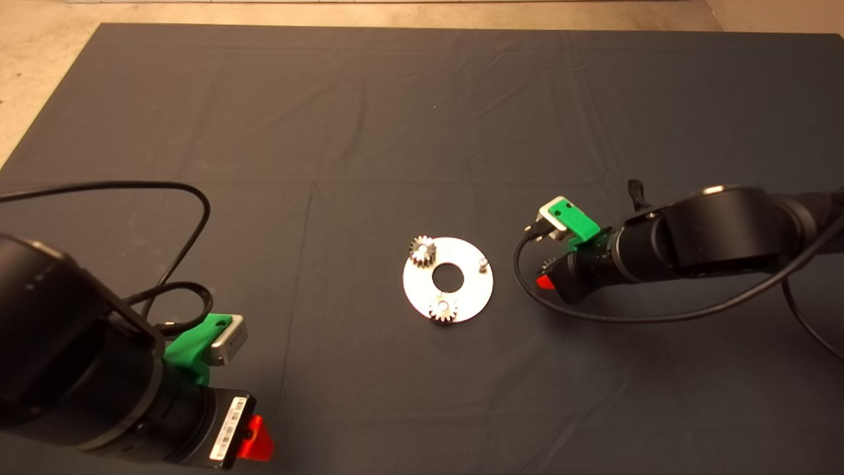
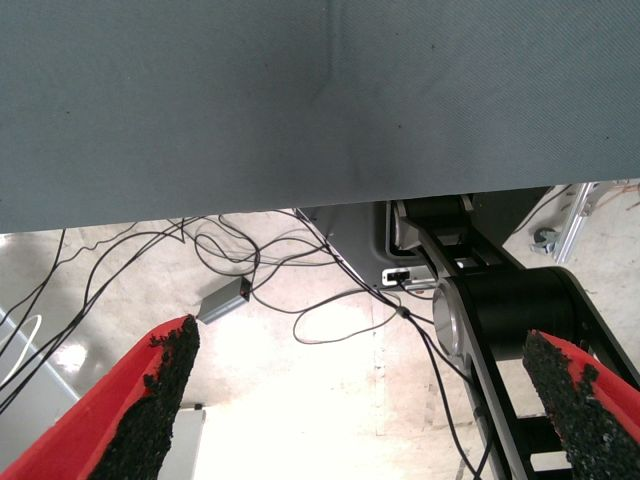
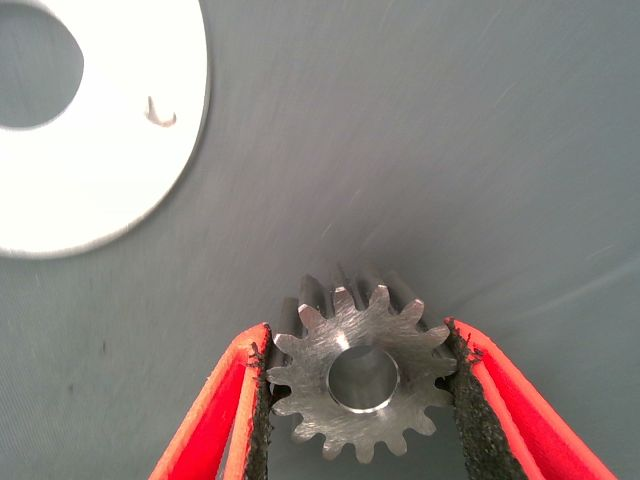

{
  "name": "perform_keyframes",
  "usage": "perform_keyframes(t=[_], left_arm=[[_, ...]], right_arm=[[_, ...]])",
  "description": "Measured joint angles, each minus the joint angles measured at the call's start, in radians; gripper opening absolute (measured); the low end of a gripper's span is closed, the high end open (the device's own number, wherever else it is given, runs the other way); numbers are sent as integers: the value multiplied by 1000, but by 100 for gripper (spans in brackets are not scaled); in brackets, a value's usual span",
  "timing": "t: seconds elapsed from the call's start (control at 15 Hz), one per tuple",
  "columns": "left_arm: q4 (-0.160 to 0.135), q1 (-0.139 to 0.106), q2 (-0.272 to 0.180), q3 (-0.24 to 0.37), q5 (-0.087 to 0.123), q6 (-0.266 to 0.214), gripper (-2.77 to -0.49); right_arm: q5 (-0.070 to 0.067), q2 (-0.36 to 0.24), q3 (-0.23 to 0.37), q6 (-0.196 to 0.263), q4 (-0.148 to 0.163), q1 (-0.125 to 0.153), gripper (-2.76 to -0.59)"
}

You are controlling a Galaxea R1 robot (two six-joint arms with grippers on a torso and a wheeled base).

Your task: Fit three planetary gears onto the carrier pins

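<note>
Clamping a small silvery toothed steel gear (image 3: 358,380) between red fingers (image 3: 225,415), right gripper (image 1: 546,277) just beside flat shiny round metal disc (image 1: 469,290). Two like gears (image 1: 422,251) seated on pins there, one short silver pin (image 1: 483,264) bare. Parked at lower left, left gripper (image 2: 365,400) spread wide, empty.

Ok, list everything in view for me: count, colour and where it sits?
Mat: one, dark grey, covers table.
Disc: one, shiny silver, mat centre.
Seated gears: two, grey, on far-left pin and near pin.
Bare pin: one, silver, disc's right side.
Third gear: one, steel grey, between right tool's pads.
Floor cables: several, dark, beyond mat.
Right tool: red fingers, right of disc.
Left tool: open, parked lower left.
</note>
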Motion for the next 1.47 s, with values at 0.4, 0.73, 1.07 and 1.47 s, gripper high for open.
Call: perform_keyframes(t=[0.4, 0.73, 1.07, 1.47], left_arm=[[0, 0, 0, 0, 0, 0, -93], [0, 0, 0, 0, 0, 0, -93], [0, 0, 0, 0, 0, 0, -93], [0, 0, 0, 0, 0, -1, -93]], right_arm=[[-2, 129, -64, -61, 95, 53, -230], [-13, 226, -193, -139, 126, 54, -230], [-44, 299, -247, -177, 134, 54, -231], [-64, 325, -279, -199, 137, 53, -231]])
